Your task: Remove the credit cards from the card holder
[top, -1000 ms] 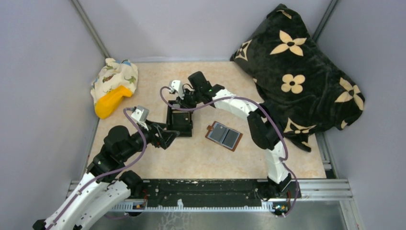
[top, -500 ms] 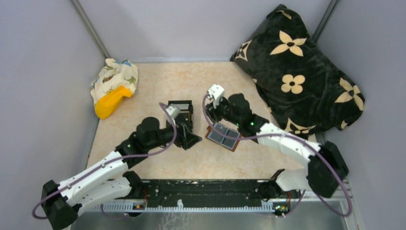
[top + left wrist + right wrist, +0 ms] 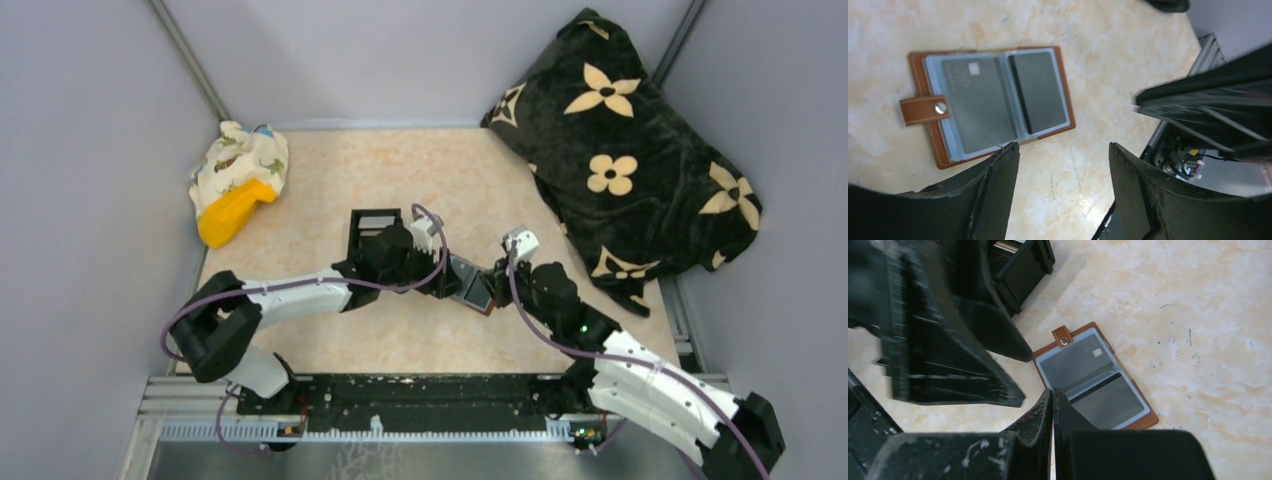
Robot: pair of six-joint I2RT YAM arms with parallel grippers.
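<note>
Card holder (image 3: 477, 291) — lies open and flat at the middle of the beige surface (image 3: 300, 190), blue-grey sleeves up with two dark cards in them, brown snap tab (image 3: 923, 109) on one edge
Left gripper (image 3: 1063, 150) — fingers spread wide, just beside the holder
Right gripper (image 3: 1053, 394) — fingers pressed together, tips over the holder's edge; contact cannot be told
Black box (image 3: 372, 226) left of the holder; flowered dark cushion (image 3: 630, 150) far right; yellow item (image 3: 232, 210) far left
</note>
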